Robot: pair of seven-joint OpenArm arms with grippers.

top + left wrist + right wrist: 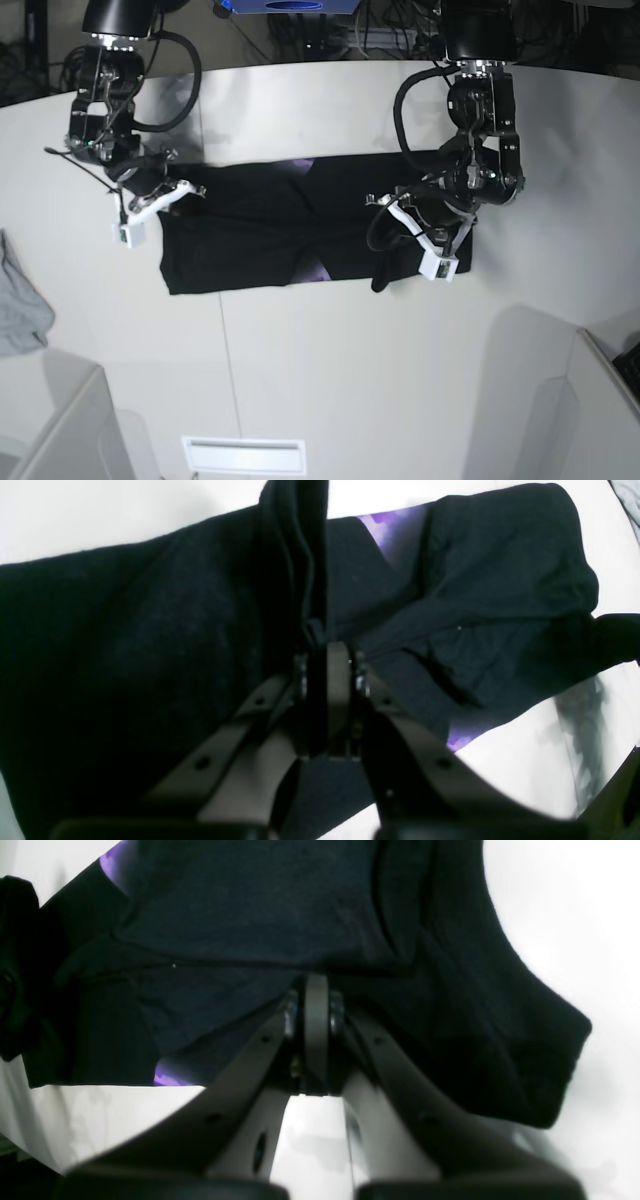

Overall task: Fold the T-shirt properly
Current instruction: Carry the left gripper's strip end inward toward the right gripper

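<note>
Base view, left to right. A grey cloth [20, 310] lies at the table's [330, 370] 9 o'clock edge, well apart from the work.

The right gripper [165, 192] sits at the 9 o'clock end of the T-shirt [250, 240]. Right wrist view: jaws pressed together, no gap showing, with black fabric bunched directly at the tips; whether cloth is actually pinched between them, cannot tell.

The T-shirt is black and lies as a long horizontal band across the table's middle, folded over itself so mostly plain black faces up. Its 6 o'clock edge is fairly straight; the 9 o'clock end is squared off. Small purple slivers of print peek out near the band's centre, one at the 12 o'clock edge and one at the 6 o'clock edge. In the right wrist view [310, 915] the weave reads dark navy-black with soft creases, purple showing at 10 and 7 o'clock. No sun face visible. No brand, label or legible writing in any view.

The left gripper [385, 255] is at the shirt's 3 o'clock end. Left wrist view [327, 647]: jaws nearly closed, clamping a raised vertical ridge of T-shirt [125, 655] fabric that stands up from the tips toward 12 o'clock. A dark fold hangs below it in the base view.
</note>
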